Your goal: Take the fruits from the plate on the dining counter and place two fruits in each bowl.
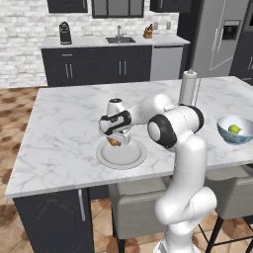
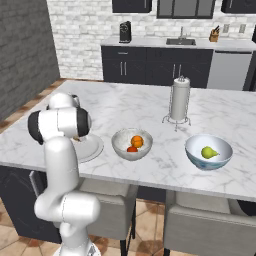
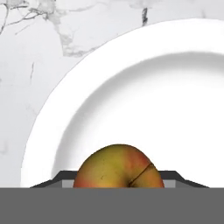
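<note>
Brownish-red fruit [image 3: 118,166] — stem dimple seemingly toward camera | pincer [image 1: 115,142] clamped on it | over plate [image 3: 175,87]

Hidden and cut-off parts at the plate

In the hand view the brownish-red fruit [image 3: 118,166] is cut off at 6 o'clock and the plate [image 3: 144,57] at 3 o'clock; in the right base view the arm hides most of that plate [image 2: 92,148], its 9 o'clock side.
</note>
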